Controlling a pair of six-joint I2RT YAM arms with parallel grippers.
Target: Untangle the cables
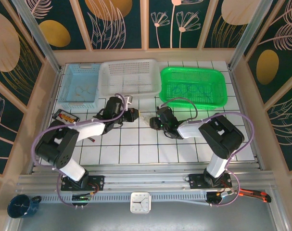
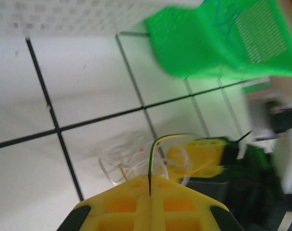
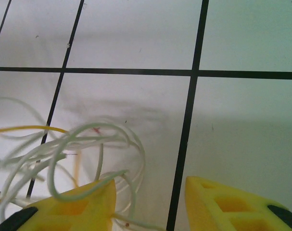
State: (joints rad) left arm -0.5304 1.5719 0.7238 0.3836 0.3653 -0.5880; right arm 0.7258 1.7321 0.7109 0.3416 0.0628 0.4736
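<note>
One tangle of thin, pale, looping cables [image 3: 78,149] on white tiled table [image 1: 136,149]. Left gripper [image 2: 149,185] pressed together, pinching one strand. Right gripper [image 3: 150,187] spread. Three mesh plastic baskets: blue basket [image 1: 69,82], white basket [image 1: 129,64], green basket [image 1: 194,71].

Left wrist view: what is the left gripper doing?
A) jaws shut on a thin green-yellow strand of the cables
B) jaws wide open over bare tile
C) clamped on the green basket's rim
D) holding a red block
A: the left gripper has its jaws meeting with no gap, and a thin green-yellow strand of the cables comes out of the seam between them and arcs upward.
</note>
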